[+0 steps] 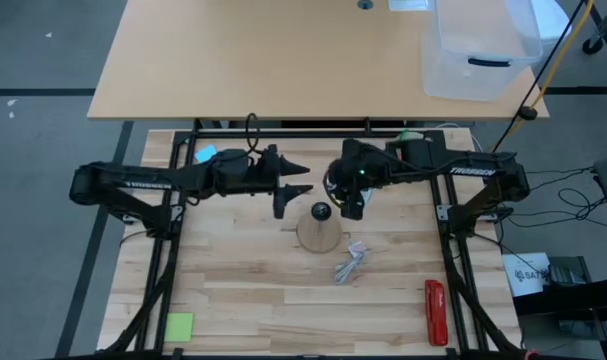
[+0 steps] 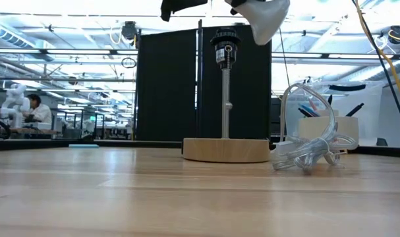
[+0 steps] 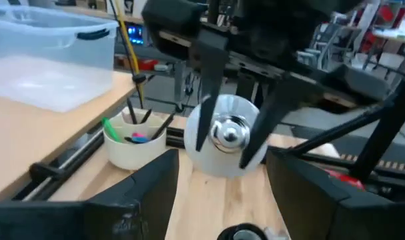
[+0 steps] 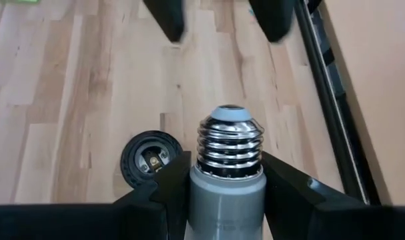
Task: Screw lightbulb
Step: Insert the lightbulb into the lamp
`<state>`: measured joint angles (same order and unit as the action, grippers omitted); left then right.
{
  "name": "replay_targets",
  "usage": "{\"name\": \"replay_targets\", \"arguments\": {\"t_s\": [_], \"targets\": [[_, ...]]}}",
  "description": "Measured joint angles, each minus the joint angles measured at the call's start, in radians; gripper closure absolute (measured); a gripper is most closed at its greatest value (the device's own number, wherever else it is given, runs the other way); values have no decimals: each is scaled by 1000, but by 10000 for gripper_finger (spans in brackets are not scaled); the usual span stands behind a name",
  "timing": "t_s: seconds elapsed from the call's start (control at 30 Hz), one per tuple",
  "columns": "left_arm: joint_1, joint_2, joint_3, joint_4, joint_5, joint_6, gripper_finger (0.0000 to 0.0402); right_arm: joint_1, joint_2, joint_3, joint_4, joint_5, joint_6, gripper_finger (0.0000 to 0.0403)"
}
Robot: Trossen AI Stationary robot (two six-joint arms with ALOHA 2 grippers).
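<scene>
The right gripper is closed on the lightbulb, holding it by the neck with the silvery screw base pointing away from the wrist. The bulb hangs in the air above the table, a little to the right of the black socket, which stands on a thin post over the round wooden base. The left gripper stands with its fingers spread apart, holding nothing, just left of the socket. To my eye the bulb is taken but not yet in the socket; aligning and turning it remain.
</scene>
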<state>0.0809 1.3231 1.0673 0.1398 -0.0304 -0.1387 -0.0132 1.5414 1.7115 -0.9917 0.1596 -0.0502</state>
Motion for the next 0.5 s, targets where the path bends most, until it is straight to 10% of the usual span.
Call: {"name": "replay_targets", "arguments": {"t_s": [0.5], "targets": [[52, 65, 29, 90, 165, -237, 170, 50, 1, 0, -1, 68, -22, 257]]}}
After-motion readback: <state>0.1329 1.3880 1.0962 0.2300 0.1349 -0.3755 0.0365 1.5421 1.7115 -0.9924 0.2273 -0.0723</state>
